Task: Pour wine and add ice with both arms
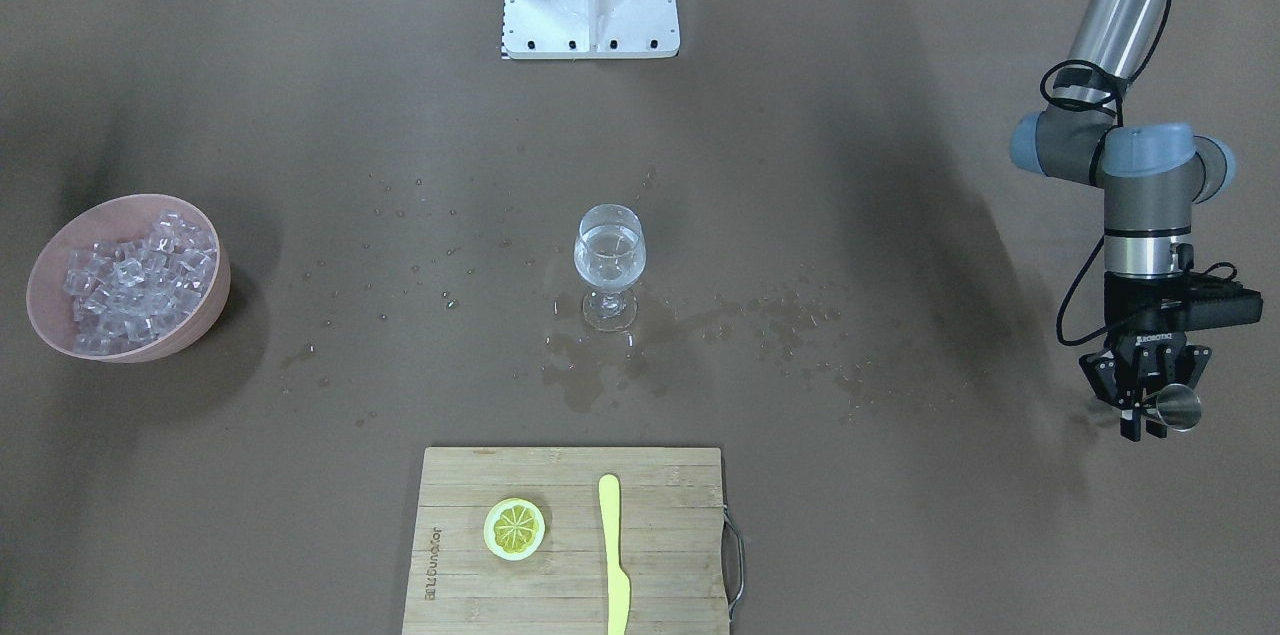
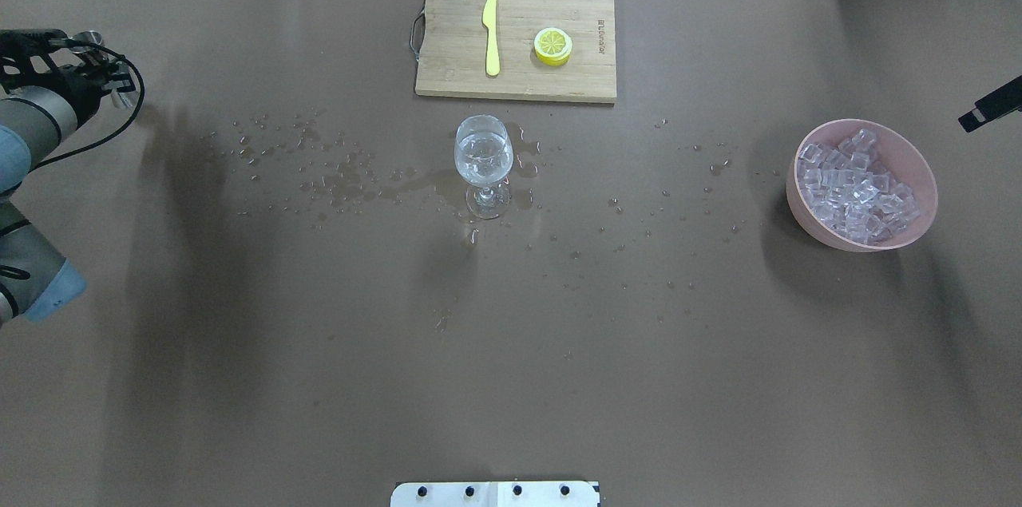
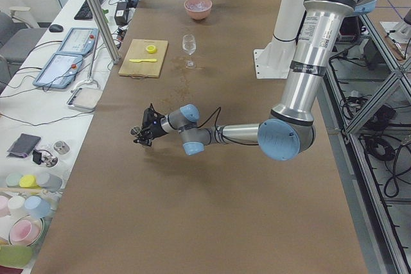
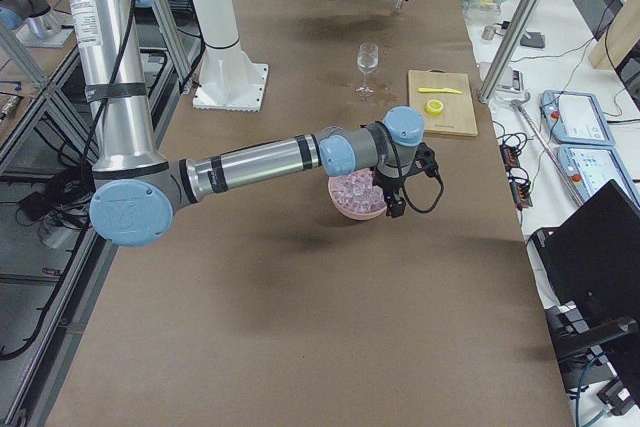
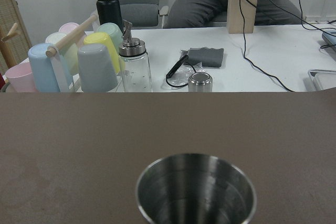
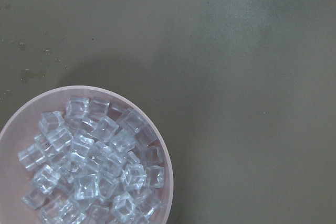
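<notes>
Wine (image 1: pixel 608 253), a clear, colourless liquid, fills the lower part of the one stemmed wine glass (image 1: pixel 609 310). The glass stands upright at the middle of the brown tabletop (image 1: pixel 900 535).

The left gripper (image 1: pixel 1147 420), black and two-fingered, is clamped on one small steel measuring cup (image 1: pixel 1182 407). It holds the cup above the table near the left end, towards the operators' edge. White letters on the gripper's body read "ROBOTIQ". The left wrist view looks into the cup's round mouth. Behind the gripper, the left arm (image 1: pixel 1150 170) has a silver tube and grey joints with light-blue caps.

The right gripper (image 4: pixel 391 205) hangs by the rim of the one round pink bowl (image 4: pixel 345 212) near the right end. Whether its fingers are apart or together cannot be told. The right arm (image 4: pixel 250 162) stretches out low over the table to it. Ice (image 1: pixel 135 280), small transparent cubes too many to count, lies heaped in the bowl.

A wet patch (image 1: pixel 580 375) spreads from the glass's foot, and scattered drops (image 1: pixel 800 315) lie to both sides of it.

At the middle of the operators' edge lies one bamboo cutting board (image 1: pixel 680 555) with a metal handle. On it are one yellow lemon half (image 1: pixel 514 528) and one yellow plastic knife (image 1: pixel 612 555), side by side and apart. A dark brand mark runs along one short side of the board, too small to read.
</notes>
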### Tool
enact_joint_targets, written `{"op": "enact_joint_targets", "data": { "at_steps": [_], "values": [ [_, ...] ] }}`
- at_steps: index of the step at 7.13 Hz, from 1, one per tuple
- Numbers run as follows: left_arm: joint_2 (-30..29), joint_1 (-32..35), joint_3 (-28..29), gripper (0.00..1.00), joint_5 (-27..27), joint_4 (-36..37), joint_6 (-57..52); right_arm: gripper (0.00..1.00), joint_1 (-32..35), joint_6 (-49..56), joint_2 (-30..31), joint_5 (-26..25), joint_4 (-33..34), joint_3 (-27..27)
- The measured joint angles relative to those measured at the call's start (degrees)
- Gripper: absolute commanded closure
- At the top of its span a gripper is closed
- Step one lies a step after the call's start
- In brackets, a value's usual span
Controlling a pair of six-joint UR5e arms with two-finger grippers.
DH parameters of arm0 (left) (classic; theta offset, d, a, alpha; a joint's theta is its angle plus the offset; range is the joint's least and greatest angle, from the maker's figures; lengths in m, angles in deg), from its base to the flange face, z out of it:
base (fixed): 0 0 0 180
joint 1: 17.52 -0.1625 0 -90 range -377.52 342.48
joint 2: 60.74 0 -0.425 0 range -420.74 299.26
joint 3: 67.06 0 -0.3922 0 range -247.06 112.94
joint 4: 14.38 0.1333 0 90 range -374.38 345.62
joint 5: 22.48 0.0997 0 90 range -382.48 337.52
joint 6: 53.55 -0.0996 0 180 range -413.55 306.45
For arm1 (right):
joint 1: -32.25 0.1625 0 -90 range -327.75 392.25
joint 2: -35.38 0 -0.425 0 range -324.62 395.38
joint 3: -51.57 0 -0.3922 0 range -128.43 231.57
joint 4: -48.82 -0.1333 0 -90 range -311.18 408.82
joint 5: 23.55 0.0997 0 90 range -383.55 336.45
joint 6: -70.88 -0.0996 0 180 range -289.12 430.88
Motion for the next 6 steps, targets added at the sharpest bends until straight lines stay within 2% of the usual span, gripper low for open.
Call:
{"op": "enact_joint_targets", "data": {
  "at_steps": [1,2,3,6],
  "values": [
    [0.37,-0.01,-0.17,0.9,-0.49,-0.15,0.02,0.0,-0.04,0.0,0.0,0.0,0.0,-0.06],
    [0.98,-0.02,-0.28,0.44,-1.12,-0.95,-0.08,0.0,-0.06,0.0,0.0,0.0,0.0,-0.07],
    [1.6,-0.02,-0.31,0.02,-1.51,-2.11,-0.33,0.0,-0.08,0.0,0.0,0.0,0.0,-0.09],
    [3.11,-0.02,-1.3,0.01,-2.33,-3.83,-1.05,0.0,-0.09,0.0,-0.06,0.0,0.0,-0.14]
  ]
}}
